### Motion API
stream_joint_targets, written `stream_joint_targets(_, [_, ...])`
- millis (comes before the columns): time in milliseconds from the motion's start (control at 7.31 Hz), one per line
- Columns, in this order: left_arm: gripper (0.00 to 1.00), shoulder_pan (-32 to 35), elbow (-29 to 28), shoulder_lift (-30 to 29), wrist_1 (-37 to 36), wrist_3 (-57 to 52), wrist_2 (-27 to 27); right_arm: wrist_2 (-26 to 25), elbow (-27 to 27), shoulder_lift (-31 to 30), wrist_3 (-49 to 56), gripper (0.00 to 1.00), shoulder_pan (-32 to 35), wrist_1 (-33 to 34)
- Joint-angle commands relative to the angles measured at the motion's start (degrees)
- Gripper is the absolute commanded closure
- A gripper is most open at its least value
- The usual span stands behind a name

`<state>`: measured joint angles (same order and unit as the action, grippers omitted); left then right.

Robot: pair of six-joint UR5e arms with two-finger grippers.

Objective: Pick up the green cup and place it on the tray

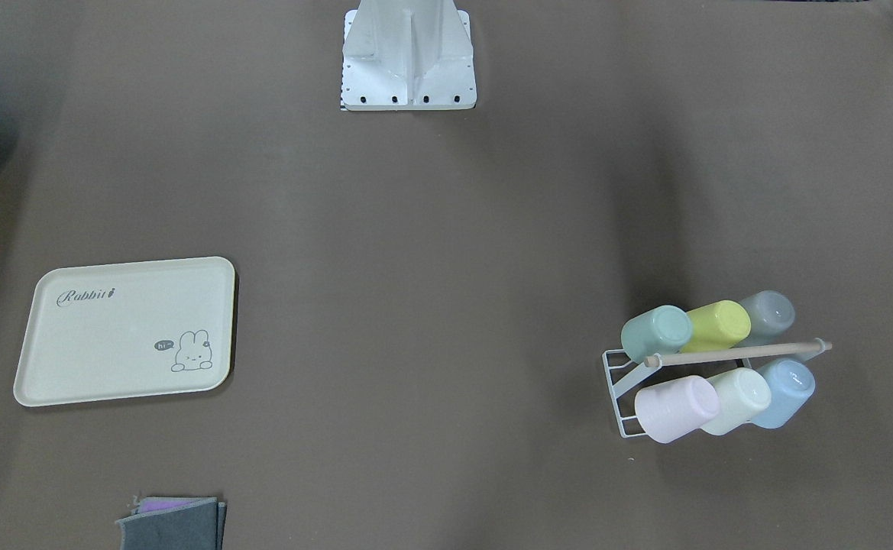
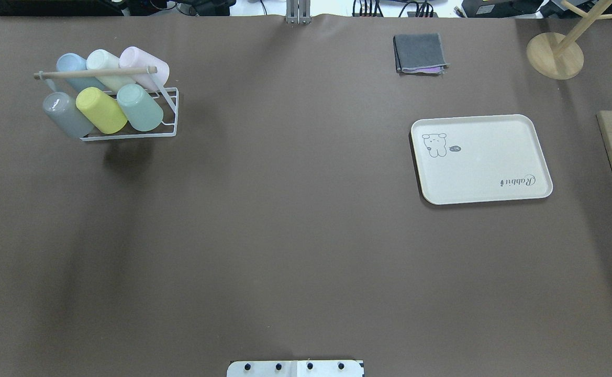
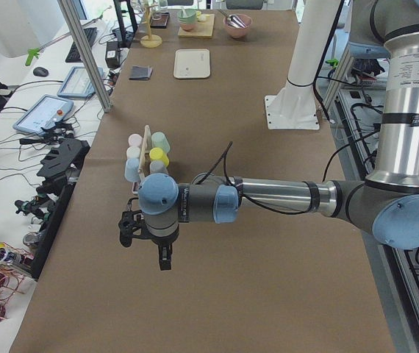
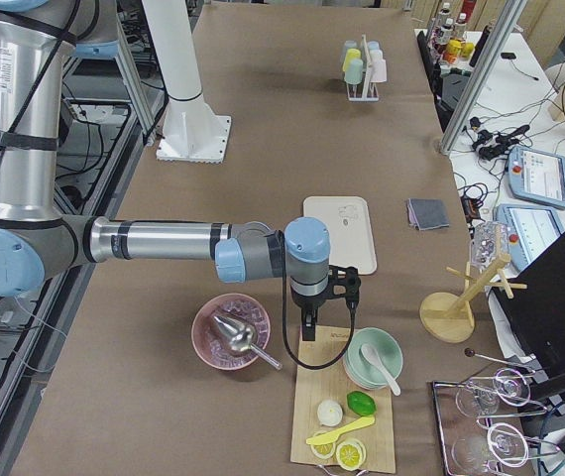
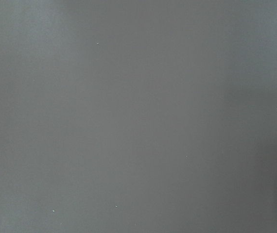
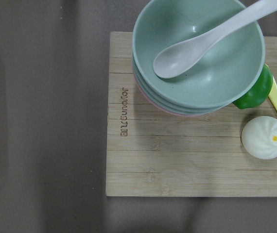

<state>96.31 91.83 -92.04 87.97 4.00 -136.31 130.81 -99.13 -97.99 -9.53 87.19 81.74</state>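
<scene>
The green cup (image 1: 656,332) is sage green and stands upside down in a white wire rack (image 1: 620,382), at the end of the back row beside a yellow-green cup (image 1: 719,325). It also shows in the overhead view (image 2: 139,107). The cream Rabbit tray (image 1: 125,332) lies flat and bare far across the table (image 2: 481,159). My left gripper (image 3: 164,259) hangs over bare table, short of the rack; I cannot tell if it is open. My right gripper (image 4: 307,330) hangs over a wooden board (image 4: 342,416) past the tray; I cannot tell its state.
The rack also holds grey, pink, cream-white and blue cups. A folded grey cloth (image 2: 420,52) lies near the tray. The wooden board (image 6: 177,160) carries stacked bowls with a spoon (image 6: 199,53) and food. A pink bowl (image 4: 231,332) and a wooden stand (image 2: 554,55) are nearby.
</scene>
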Motion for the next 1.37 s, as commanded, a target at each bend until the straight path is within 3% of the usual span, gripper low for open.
stream_joint_targets(0, [0.02,-0.07,-0.07,-1.37,-0.78,0.48,-0.09,0.24,0.08,-0.01,-0.05,0.00,0.00,0.00])
stream_joint_targets(821, [0.02,-0.07,-1.74,-2.09,-0.61,-0.14,-0.45,0.06,1.13,0.35,-0.05,0.00,-0.09,0.00])
stream_joint_targets(958, [0.02,-0.07,-1.74,-2.09,-0.61,-0.14,-0.45,0.24,4.88,0.78,-0.22,0.00,-0.61,-0.09])
stream_joint_targets(1232, [0.02,-0.15,-2.00,-2.17,-0.61,-0.14,-0.36,0.50,5.88,0.08,-0.05,0.00,-0.61,-3.32])
